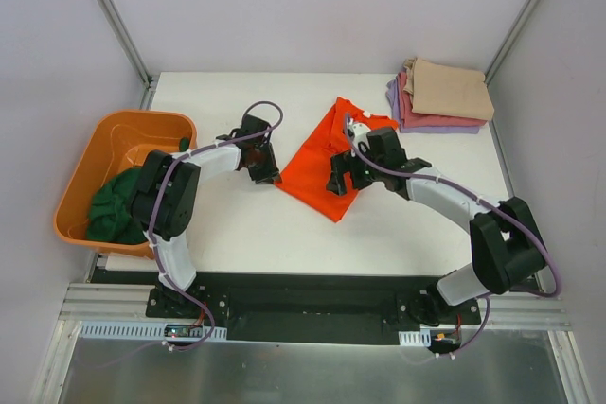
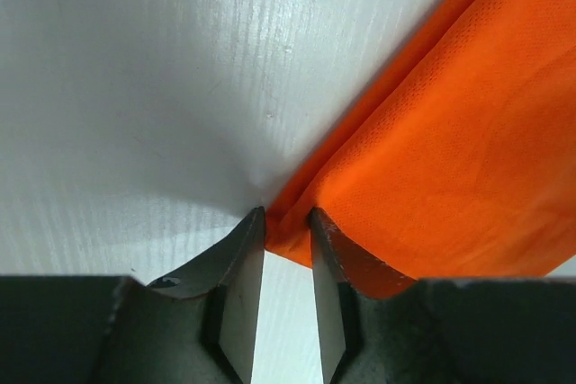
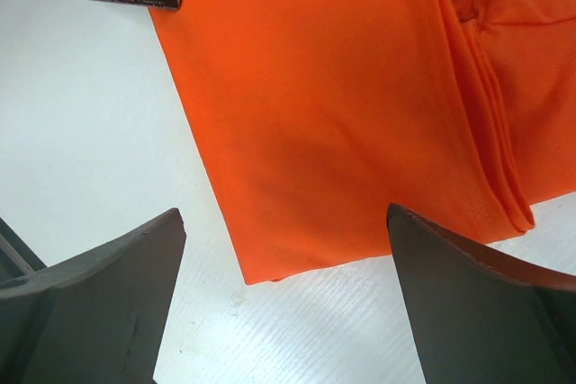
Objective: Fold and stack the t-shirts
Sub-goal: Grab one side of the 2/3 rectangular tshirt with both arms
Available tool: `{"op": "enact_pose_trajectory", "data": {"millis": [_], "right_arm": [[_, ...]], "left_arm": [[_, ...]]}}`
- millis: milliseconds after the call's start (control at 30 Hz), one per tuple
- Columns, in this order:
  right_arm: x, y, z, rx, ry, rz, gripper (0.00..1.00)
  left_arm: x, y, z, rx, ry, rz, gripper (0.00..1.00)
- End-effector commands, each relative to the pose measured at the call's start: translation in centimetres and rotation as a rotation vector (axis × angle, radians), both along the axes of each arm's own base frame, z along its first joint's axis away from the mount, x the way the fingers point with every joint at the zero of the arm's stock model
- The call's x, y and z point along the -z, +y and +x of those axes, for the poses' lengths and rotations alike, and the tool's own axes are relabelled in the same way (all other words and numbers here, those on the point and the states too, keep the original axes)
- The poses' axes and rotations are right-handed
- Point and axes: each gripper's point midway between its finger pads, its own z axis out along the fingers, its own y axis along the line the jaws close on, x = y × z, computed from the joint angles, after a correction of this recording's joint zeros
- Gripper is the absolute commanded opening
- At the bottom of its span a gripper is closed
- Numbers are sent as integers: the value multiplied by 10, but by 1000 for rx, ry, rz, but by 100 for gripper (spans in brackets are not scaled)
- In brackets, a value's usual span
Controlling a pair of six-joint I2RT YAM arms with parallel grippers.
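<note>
The orange t-shirt lay partly folded in the middle of the tabletop. The left tool was closed to a narrow slit, pinching the shirt's left corner (cloth sat between its tips). The right tool hovered wide open over the near corner, holding nothing.

A robotics lab test cell is shown. A white table is boxed in by plain white wall panels held in aluminium posts. A cabled left arm and right arm are bolted to a black base plate.
</note>
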Motion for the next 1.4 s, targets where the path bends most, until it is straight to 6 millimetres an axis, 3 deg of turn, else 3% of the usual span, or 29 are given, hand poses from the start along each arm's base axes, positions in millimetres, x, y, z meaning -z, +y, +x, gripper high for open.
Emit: {"op": "enact_pose_trajectory", "data": {"millis": [0,100,267,400,600,833,1000,1133,1367], "right_arm": [[2,5,-6,-37,-23,-78,96],[7,8,-15,-81,-55,-169,96],[22,19,-36,-247,-158,-356,99],[34,34,-49,-363,-77,-408,87],[57,30,-62,-383,29,-474,74],[67,20,-77,-369,79,-496,64],[72,16,-83,-358,81,-531,62],[74,1,-72,-290,43,-630,62],[50,10,-66,-279,-59,-618,64]], "left_arm": [[7,-2,-8,16,45,-24,21],[6,-6,-9,28,52,-42,0],[5,1,-9,7,38,-18,0],[-1,4,-7,-4,15,-6,0],[-3,8,-7,-13,8,-1,0],[-4,11,-5,-20,2,7,0],[-3,13,-5,-26,5,8,0],[-3,15,-5,-27,3,11,0],[-2,13,-6,-21,12,2,0]]}}
